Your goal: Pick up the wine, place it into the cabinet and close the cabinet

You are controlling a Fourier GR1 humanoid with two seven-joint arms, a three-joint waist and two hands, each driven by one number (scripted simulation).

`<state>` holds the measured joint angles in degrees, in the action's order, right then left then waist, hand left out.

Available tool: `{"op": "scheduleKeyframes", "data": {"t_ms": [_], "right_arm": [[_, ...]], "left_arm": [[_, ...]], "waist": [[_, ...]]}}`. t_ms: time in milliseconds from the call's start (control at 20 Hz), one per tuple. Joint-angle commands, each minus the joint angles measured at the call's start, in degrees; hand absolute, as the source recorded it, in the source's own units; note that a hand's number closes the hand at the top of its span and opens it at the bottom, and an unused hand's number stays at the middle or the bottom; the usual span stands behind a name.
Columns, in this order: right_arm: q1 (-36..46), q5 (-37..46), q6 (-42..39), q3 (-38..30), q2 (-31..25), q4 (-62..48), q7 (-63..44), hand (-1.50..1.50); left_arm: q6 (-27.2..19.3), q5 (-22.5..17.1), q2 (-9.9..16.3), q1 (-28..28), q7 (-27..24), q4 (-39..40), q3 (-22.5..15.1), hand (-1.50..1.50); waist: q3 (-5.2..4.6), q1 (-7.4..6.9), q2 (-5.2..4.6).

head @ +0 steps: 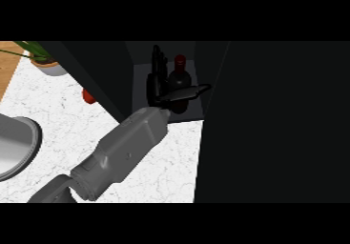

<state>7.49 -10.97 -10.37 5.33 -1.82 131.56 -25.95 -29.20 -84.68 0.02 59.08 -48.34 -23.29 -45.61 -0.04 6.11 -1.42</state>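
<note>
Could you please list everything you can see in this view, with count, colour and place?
wine bottle: one, dark with a red top, standing inside the cabinet
cabinet: one, black, open, upper right
counter: one, white marble, left and centre
potted plant: one, green leaves, upper left
red item: one, beside the cabinet's left wall, partly hidden
round grey vessel: one, left edge
left hand: one, black, on a grey forearm, at the bottle inside the cabinet
</note>
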Motion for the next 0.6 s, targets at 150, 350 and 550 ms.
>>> {"op": "scheduleKeyframes", "data": {"t_ms": [150, 350, 550], "right_arm": [[-2.04, -0.03, -0.51, -0.44, -0.32, 0.10, 0.72, -1.50], [-0.47, -1.44, 0.53, -2.01, -0.44, 0.76, -0.89, -1.50], [1.97, -0.98, 0.99, -2.30, -0.89, -0.64, -2.18, -1.50]], "left_arm": [[1.48, -2.70, -0.02, 0.57, 0.52, -2.70, -1.37, -1.50], [3.44, -2.73, -0.02, -1.44, -1.14, -3.43, -3.64, -1.50], [3.68, -2.64, -0.02, -3.90, -2.31, -6.77, -6.64, -1.50]], "waist": [[0.02, -1.35, 0.33], [0.02, -2.12, 0.49], [0.01, -3.07, 0.71]]}}
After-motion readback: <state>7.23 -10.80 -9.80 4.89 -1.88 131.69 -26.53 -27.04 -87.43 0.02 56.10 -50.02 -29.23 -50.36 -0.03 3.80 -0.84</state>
